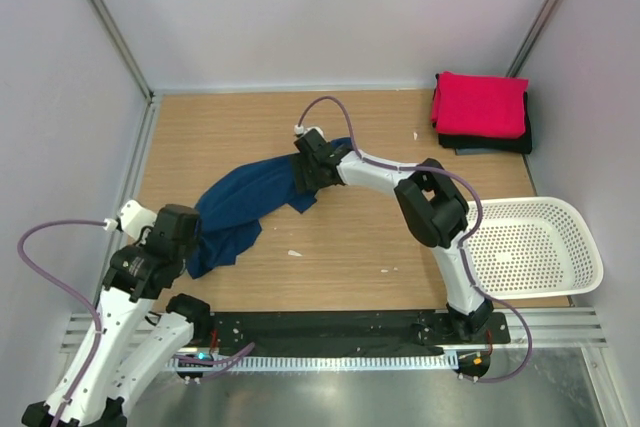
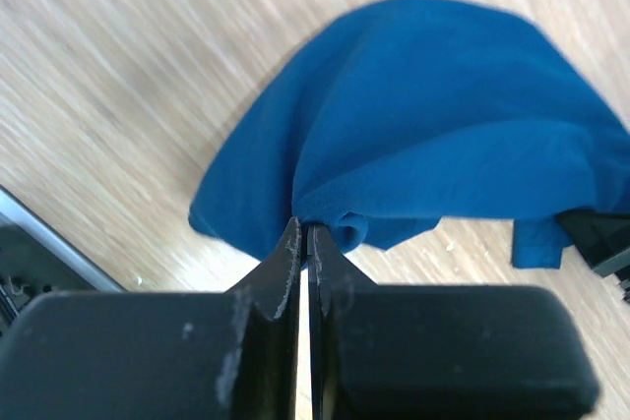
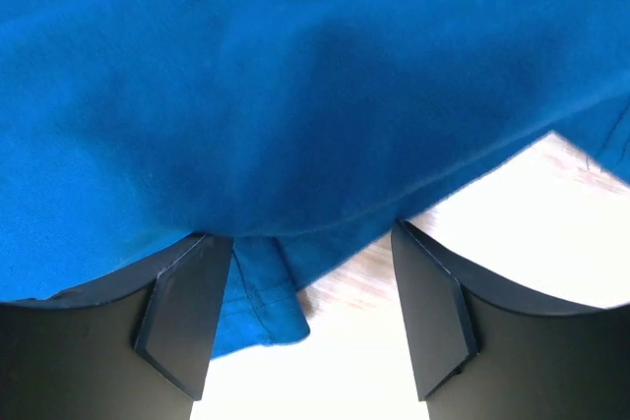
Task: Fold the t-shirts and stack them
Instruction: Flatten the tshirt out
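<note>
Left tool: the left tool [image 2: 305, 235] is pinching a bunched edge of the navy blue cloth t-shirt [image 1: 245, 197], its two fingers pressed flat together on the fabric, at the shirt's near-left end.
Right tool: the right tool [image 3: 305, 243] is pressing down at the shirt's far-right end with its fingers standing apart; a stitched hem is lying between them, and I am not seeing it pinched.
Navy shirt: it is lying rumpled and stretched in a slanting band across the light wooden counter [image 1: 350, 237] between the two tools, not folded.
Finished pile: a bright pink-red folded t-shirt [image 1: 480, 104] is sitting on top of a black folded t-shirt [image 1: 485, 142], with a grey-blue one showing under it, in the far-right corner.
Basket: the white perforated plastic basket [image 1: 590, 257] is sitting at the right edge with no cloth showing in it.
Progress: three shirts are looking done and stacked; I am judging the navy one to be the last, needing spreading flat, folding and carrying to the pile.
Writing: I am finding no brand, label or lettering to read in any view.
</note>
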